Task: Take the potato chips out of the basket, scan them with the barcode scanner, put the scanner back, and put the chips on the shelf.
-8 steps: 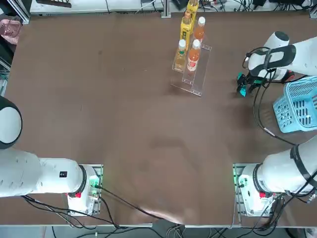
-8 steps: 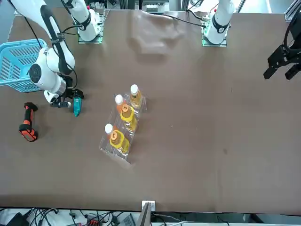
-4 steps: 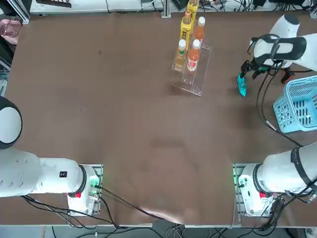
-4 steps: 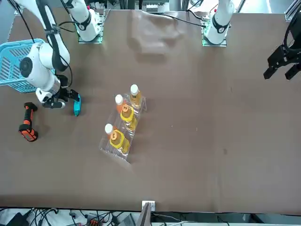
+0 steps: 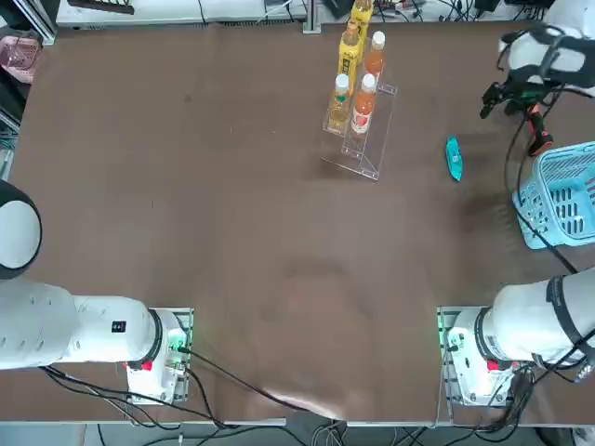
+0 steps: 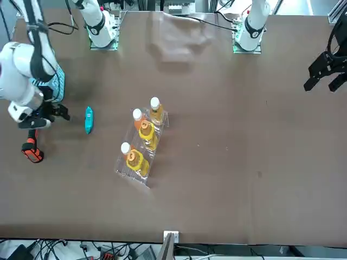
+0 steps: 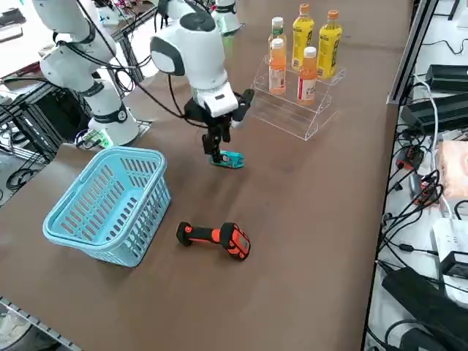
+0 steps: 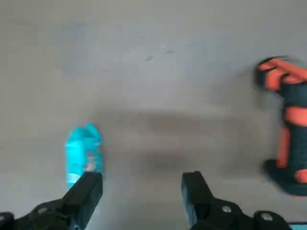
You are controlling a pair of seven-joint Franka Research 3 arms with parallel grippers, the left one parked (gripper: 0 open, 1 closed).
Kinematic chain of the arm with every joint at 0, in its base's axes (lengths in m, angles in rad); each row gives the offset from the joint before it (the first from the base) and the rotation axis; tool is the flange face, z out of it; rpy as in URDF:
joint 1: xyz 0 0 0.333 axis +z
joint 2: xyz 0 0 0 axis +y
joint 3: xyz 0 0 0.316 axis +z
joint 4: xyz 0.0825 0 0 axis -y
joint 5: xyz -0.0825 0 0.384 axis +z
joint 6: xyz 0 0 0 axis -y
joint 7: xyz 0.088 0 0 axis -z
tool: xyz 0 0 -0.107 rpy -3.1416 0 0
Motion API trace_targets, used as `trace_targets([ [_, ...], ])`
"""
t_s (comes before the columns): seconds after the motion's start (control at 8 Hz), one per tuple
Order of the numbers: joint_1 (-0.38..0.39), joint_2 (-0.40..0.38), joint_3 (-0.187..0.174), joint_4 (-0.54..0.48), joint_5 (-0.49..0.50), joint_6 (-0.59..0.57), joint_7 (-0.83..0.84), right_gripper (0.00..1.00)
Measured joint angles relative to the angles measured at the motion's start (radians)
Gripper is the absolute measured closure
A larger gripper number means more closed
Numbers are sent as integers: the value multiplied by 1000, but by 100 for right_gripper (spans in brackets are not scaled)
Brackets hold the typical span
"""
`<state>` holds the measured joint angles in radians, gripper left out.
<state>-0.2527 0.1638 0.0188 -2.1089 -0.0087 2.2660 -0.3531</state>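
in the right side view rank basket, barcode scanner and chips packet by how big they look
1. basket, by far the largest
2. barcode scanner
3. potato chips, smallest, though farther from the camera and partly behind the open right gripper

I see a wide brown counter (image 5: pixel 232 232) filling the room. Cables (image 7: pixel 417 212) and black boxes (image 7: pixel 442 77) crowd its edge
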Motion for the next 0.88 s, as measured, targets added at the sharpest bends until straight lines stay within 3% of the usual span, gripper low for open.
trace_targets([
  [0.5,-205,132,-8,138,-62,-11,-221,0],
  [0.88,-245,269,-8,203,-74,97,-292,0],
])
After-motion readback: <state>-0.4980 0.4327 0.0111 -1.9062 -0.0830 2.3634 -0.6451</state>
